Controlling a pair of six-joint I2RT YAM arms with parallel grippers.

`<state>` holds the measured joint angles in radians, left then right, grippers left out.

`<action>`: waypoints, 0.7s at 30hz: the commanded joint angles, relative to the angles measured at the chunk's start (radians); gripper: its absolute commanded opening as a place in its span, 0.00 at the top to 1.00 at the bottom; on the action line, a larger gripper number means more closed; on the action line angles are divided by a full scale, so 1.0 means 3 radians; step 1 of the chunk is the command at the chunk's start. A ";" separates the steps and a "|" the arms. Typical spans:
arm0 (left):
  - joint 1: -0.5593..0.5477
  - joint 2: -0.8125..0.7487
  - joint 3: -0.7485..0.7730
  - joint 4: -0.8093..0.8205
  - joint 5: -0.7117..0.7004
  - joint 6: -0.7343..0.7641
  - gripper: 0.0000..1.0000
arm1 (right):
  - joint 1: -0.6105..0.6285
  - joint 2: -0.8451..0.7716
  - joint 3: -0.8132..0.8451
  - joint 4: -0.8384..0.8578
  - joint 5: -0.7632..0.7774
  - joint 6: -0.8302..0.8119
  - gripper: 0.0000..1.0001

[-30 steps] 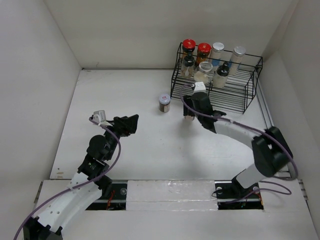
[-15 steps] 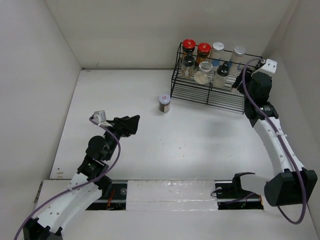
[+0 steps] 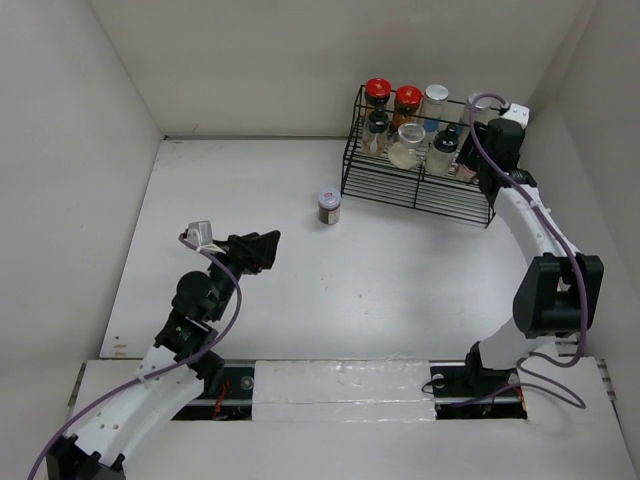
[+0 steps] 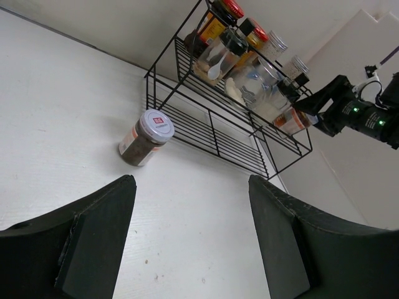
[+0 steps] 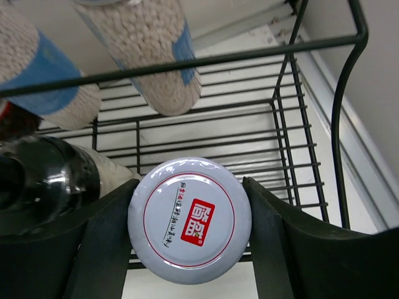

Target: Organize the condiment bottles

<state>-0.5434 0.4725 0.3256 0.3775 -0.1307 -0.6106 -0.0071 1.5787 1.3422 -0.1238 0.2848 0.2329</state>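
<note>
My right gripper (image 5: 190, 187) is shut on a dark spice jar by its white, red-labelled lid (image 5: 190, 221). It holds the jar over the right end of the black wire rack's upper shelf, next to a black-capped bottle (image 5: 43, 187). In the top view this gripper (image 3: 468, 165) is at the rack's right end. A second white-lidded spice jar (image 3: 329, 206) stands on the table left of the rack and also shows in the left wrist view (image 4: 144, 137). Two red-capped bottles (image 3: 378, 92) and silver-lidded jars (image 3: 435, 98) stand on the upper shelf. My left gripper (image 3: 262, 250) is open and empty.
The black wire rack (image 3: 430, 195) stands at the back right, close to the right wall. Front-row bottles (image 3: 408, 145) fill its left and middle upper shelf. Two blue-labelled jars (image 5: 162, 56) rise just behind the held jar. White walls enclose the table on three sides.
My right arm carried the spice jar from the table in front of the rack round to the rack's right end and in over its upper shelf. The left arm has not moved.
</note>
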 commanded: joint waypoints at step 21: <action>-0.0014 0.0000 0.0091 0.0153 -0.0020 0.0046 0.39 | 0.1126 -0.1510 -0.1513 0.1435 -0.0724 -0.0029 0.88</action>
<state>-0.5434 0.4728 0.3256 0.3771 -0.1337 -0.6086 0.2142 1.0756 1.0096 0.1547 0.1997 0.2573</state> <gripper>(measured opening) 0.618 0.127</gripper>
